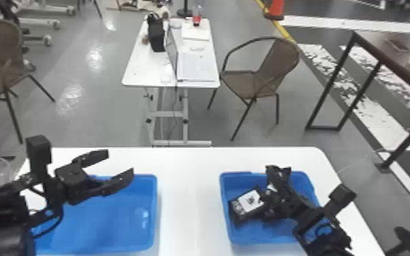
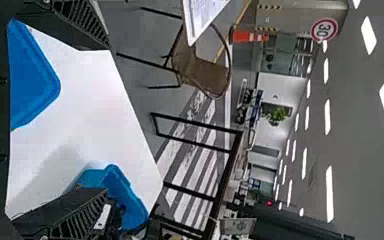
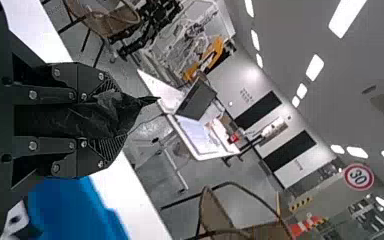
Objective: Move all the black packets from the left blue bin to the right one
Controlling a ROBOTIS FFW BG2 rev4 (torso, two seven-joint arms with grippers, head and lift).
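Left gripper [image 1: 120,162]: flat black fingers spread wide above the smooth, round-cornered left blue bin [image 1: 112,221]. Right gripper [image 1: 278,180]: ridged fingers pinching a crinkled, film-like black packet [image 3: 100,117] over the right bin [image 1: 262,236], where a rectangular, white-labelled packet [image 1: 240,211] shows.

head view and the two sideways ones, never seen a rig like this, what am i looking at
A two-armed robot working at a white table. The head view looks down from its head; the sideways views come from cameras on its wrists. Two blue bins stand on the table, a left bin and a right bin. The left gripper has its fingers open. The right gripper holds a black packet; a white-labelled packet appears to lie in the right bin.
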